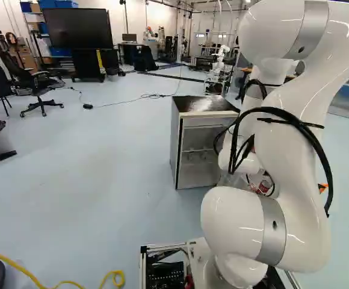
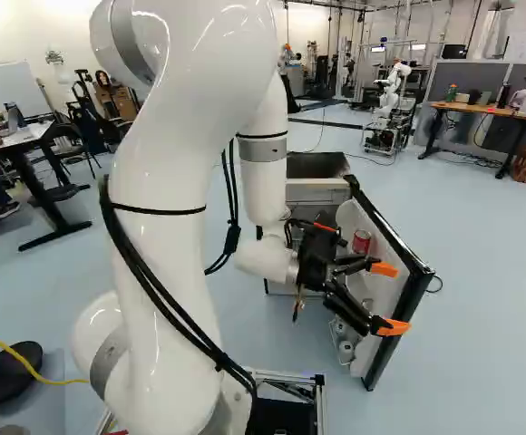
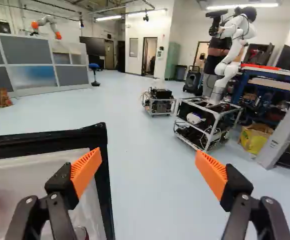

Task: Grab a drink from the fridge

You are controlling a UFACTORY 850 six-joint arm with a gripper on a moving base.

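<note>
The fridge (image 1: 200, 153) stands with its door (image 2: 391, 227) swung out, which bares the drinks on its inner side; 1 red can (image 2: 362, 242) sits there, probably racked upright so I can pinch its sides. My end effector (image 3: 148, 156) is spread wide with nothing between its 2 fingers, 1 of them close by the door's rim. I judge I must clear that rim, then turn inward to the can.
</note>
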